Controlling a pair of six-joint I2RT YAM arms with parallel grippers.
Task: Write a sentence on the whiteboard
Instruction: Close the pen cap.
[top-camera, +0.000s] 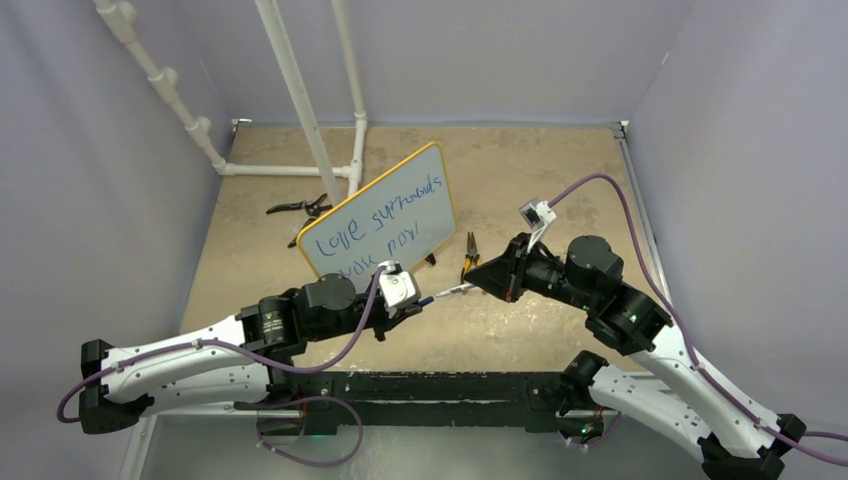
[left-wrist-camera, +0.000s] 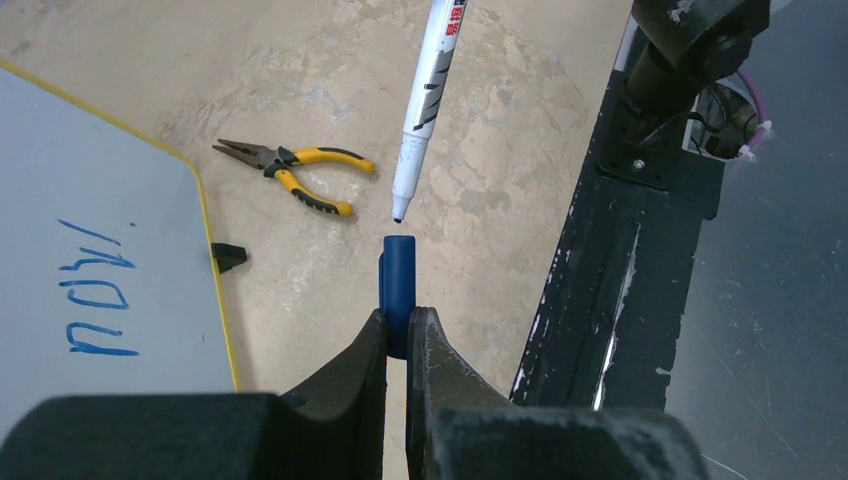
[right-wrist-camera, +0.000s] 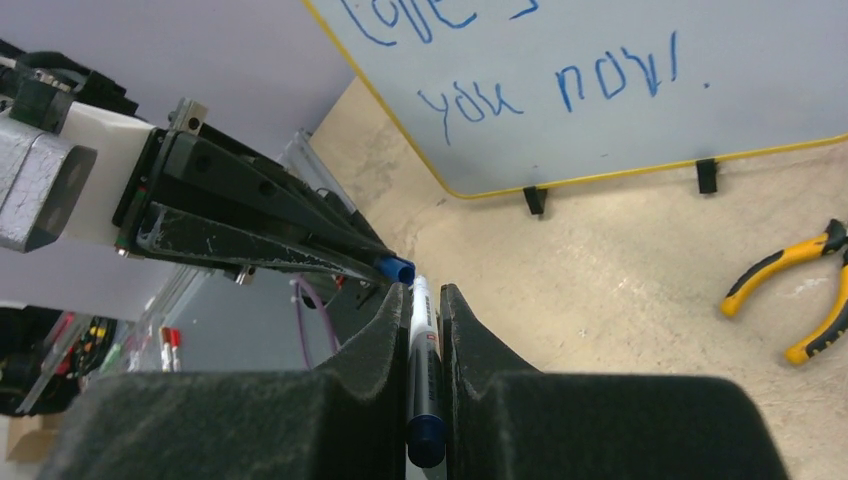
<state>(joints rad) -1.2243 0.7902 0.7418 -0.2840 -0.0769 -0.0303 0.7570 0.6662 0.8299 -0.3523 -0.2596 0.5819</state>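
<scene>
The whiteboard (top-camera: 425, 185) stands tilted on small black feet at mid-table, yellow-framed. The sentence (top-camera: 378, 232) runs across it in two blue handwritten lines; its lower line "you now" (right-wrist-camera: 560, 85) shows in the right wrist view. My left gripper (left-wrist-camera: 397, 320) is shut on a blue marker cap (left-wrist-camera: 398, 275), which points away from it. My right gripper (right-wrist-camera: 425, 292) is shut on the white marker (right-wrist-camera: 423, 335). The marker's bare tip (left-wrist-camera: 398, 212) hangs just short of the cap's mouth, in line with it. Both grippers meet in front of the board (top-camera: 440, 293).
Yellow-handled pliers (top-camera: 469, 258) lie right of the board, close behind the marker. Dark-handled pliers (top-camera: 300, 208) lie at the board's left. A white pipe frame (top-camera: 300, 110) rises at the back left. The black base rail (top-camera: 440, 390) runs along the near edge.
</scene>
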